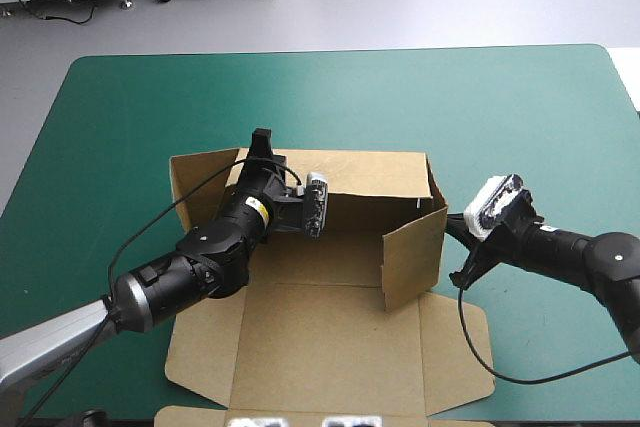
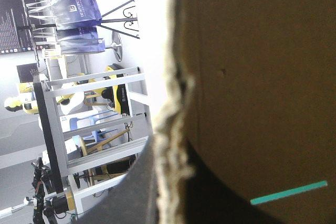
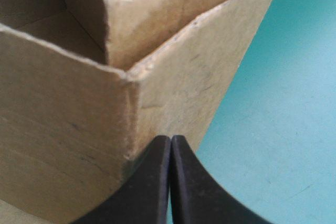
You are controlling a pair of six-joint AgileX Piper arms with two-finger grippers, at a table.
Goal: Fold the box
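**Box half up: left arm pinching the back wall, right arm nudging the side**

The box (image 1: 330, 347) sits around the middle of the table (image 1: 120, 117), a bit toward the near edge. The lid (image 1: 330, 377) lies flat, pointing at the near edge. The back wall (image 1: 370, 172) is up and so is the right wall (image 1: 415, 257). The left wall (image 1: 200, 177) looks like it's up too, but not tucked yet.

The left gripper (image 1: 262, 139) reaches across the box to the top of the back wall, at its left end. In its wrist view the board (image 2: 252, 77) fills most of the frame. The ragged cut edge runs down between one black finger (image 2: 134, 198) and the dark shape on the other side. So I read the jaws as nearly together with the sheet pinched between them. My guess is it grips there to keep the back wall standing, or to steer it, while that left corner gets sorted.

The right gripper (image 1: 455, 230) is outside the box, on the side toward the table's right edge, just beside the right wall. Its wrist view shows the jaws (image 3: 170, 142) pressed together into one point, holding nothing. The tip sits right at the outer face of that wall (image 3: 173, 93), touching or near enough. A closed tip makes a decent pusher, so it's probably there to prop the wall upright or nudge it inward.

I'd call it roughly midway. The corners need tucking. Corrugated board springs back, so letting go early could drop a wall.
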